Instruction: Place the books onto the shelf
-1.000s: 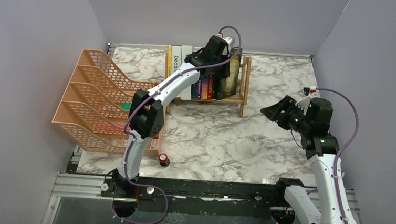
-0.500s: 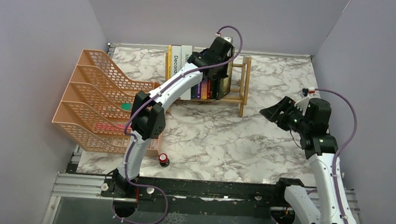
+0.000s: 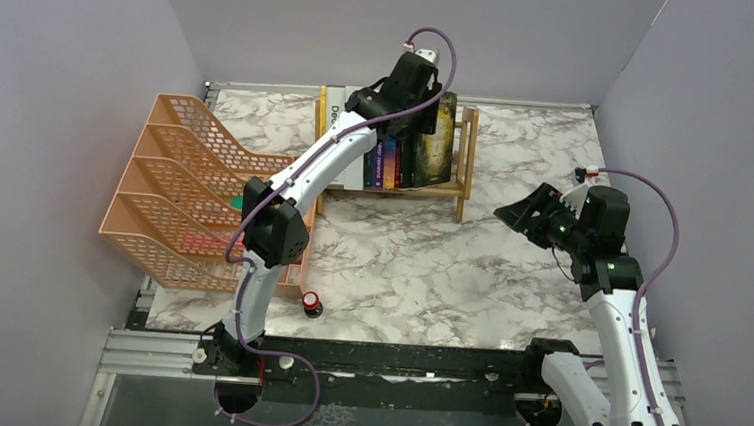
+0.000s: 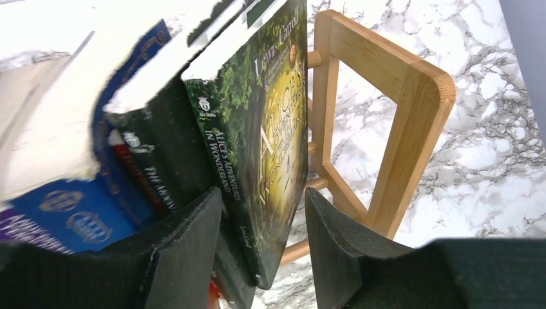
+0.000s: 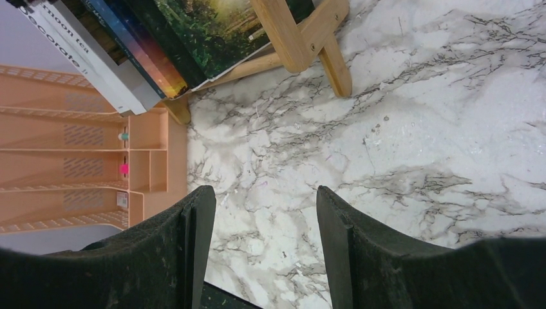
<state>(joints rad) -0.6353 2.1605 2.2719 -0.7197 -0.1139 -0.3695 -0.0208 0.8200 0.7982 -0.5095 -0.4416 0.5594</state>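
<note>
The shelf (image 3: 467,157) stands at the back of the table with several books (image 3: 388,164) upright in it, the white "Decorate" one at its left end. The dark green and gold book (image 3: 442,137) stands rightmost, beside the end frame (image 4: 412,116). My left gripper (image 3: 413,93) hovers over it, open. In the left wrist view its fingertips (image 4: 263,196) straddle the lower part of that green book (image 4: 264,129) with gaps on both sides; a blue book (image 4: 64,215) is to the left. My right gripper (image 3: 515,213) hangs open and empty over the marble (image 5: 264,193).
An orange mesh tiered tray (image 3: 184,190) fills the left side, also seen in the right wrist view as the orange tray (image 5: 77,167). A small red-capped object (image 3: 312,302) lies near the front edge. Purple walls close in the back and sides.
My left gripper has opened and let go of the dark green book, which now stands in the shelf, and has lifted slightly. The right arm has barely moved.
</note>
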